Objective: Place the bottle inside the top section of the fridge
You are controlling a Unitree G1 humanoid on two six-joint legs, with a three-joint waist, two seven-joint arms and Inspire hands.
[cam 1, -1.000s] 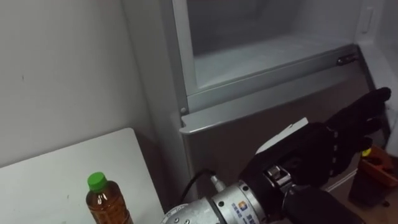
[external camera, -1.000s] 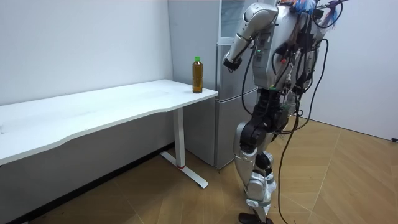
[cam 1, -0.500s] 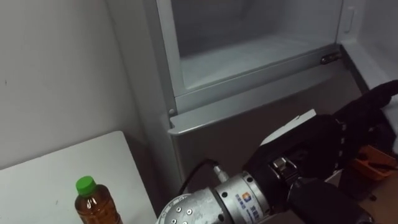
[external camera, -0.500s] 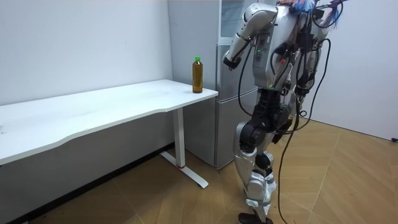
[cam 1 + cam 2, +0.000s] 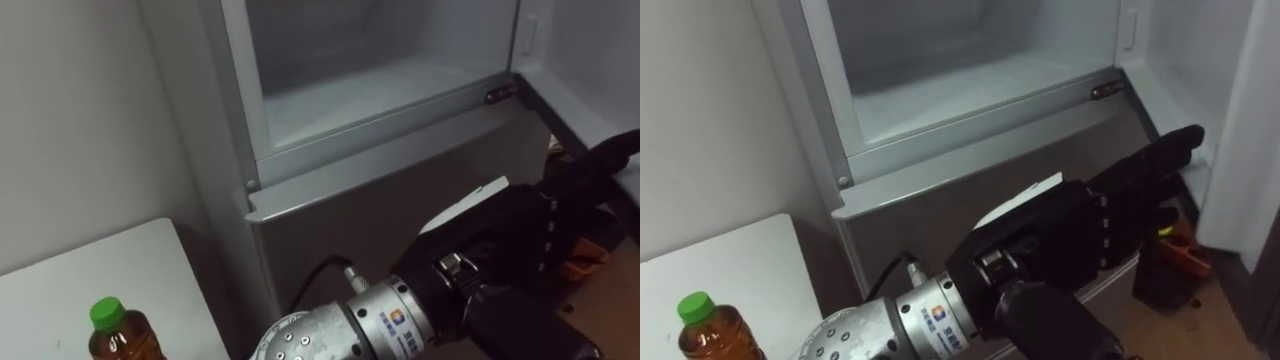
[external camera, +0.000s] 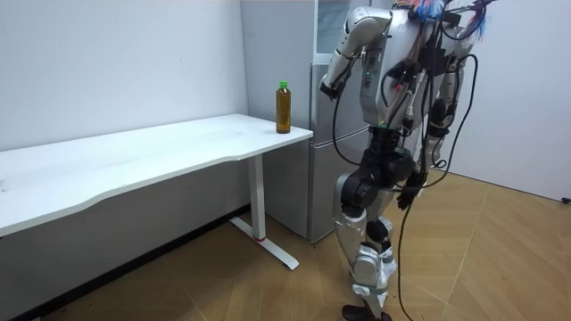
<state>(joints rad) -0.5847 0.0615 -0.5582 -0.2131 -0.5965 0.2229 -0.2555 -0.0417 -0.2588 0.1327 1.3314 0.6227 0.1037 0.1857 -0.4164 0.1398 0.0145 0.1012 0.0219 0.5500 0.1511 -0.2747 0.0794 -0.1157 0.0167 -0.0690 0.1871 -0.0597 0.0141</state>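
Fingers [image 5: 1160, 150] of the black-gloved left hand [image 5: 1060, 245] are stretched straight, holding nothing, before the grey fridge's [image 5: 380, 190] open upper compartment. The amber, green-capped plastic bottle [image 5: 115, 340] stands on the white table [image 5: 150, 270], near left. The right hand [image 6: 412, 190] hangs at the hip.

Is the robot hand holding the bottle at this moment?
No, the bottle stands on the white table, while the left robot hand is open before the fridge.
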